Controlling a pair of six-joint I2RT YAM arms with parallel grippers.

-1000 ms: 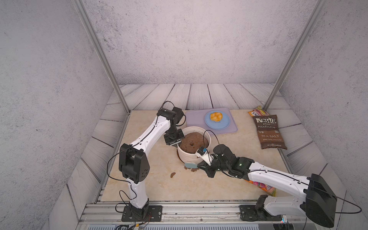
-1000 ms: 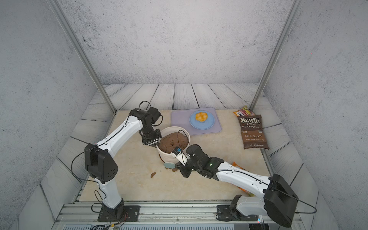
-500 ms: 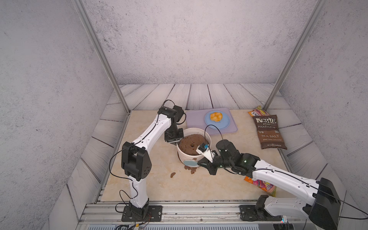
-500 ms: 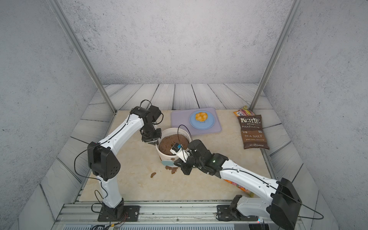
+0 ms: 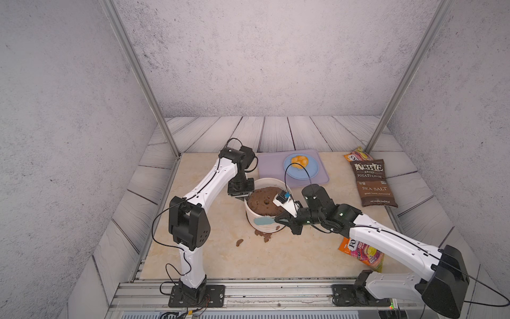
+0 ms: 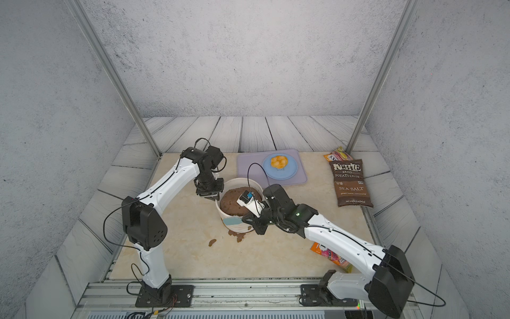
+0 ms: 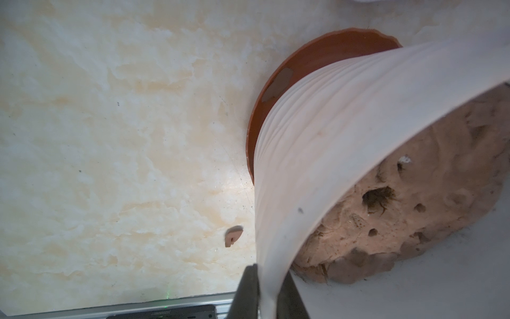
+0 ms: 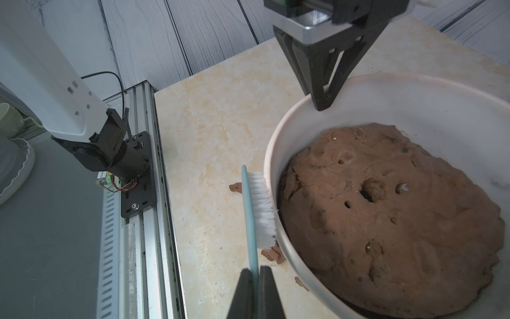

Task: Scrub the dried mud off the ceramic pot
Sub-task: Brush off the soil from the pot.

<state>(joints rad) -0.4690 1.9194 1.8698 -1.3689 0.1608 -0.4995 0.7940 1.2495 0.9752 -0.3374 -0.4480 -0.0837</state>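
Observation:
The cream ceramic pot (image 5: pixel 255 216) (image 6: pixel 240 228), filled with brown soil, stands on a rust-brown saucer (image 7: pixel 303 55). My left gripper (image 5: pixel 242 196) (image 7: pixel 269 292) is shut on its far-left rim, one finger inside and one outside. My right gripper (image 5: pixel 278 219) (image 8: pixel 258 276) is shut on a teal brush (image 5: pixel 263 221) (image 8: pixel 258 210). Its white bristles press against the pot's front wall. Dried mud flakes (image 5: pixel 263 236) (image 8: pixel 273 254) lie on the table at the pot's foot, with one flake (image 5: pixel 239 242) (image 7: pixel 233 234) further out. A dark blob (image 5: pixel 277 227) clings low on the wall.
Behind the pot a lavender mat (image 5: pixel 269 168) carries a blue plate (image 5: pixel 311 168) with orange food. A brown chip bag (image 5: pixel 372 183) lies at the right, with a snack packet (image 5: pixel 357 156) behind it. An orange packet (image 5: pixel 361 252) lies under my right arm.
The brush has moved up the pot's front wall with my right gripper. Several mud flakes still lie on the table at the pot's foot. The left gripper has stayed on the rim.

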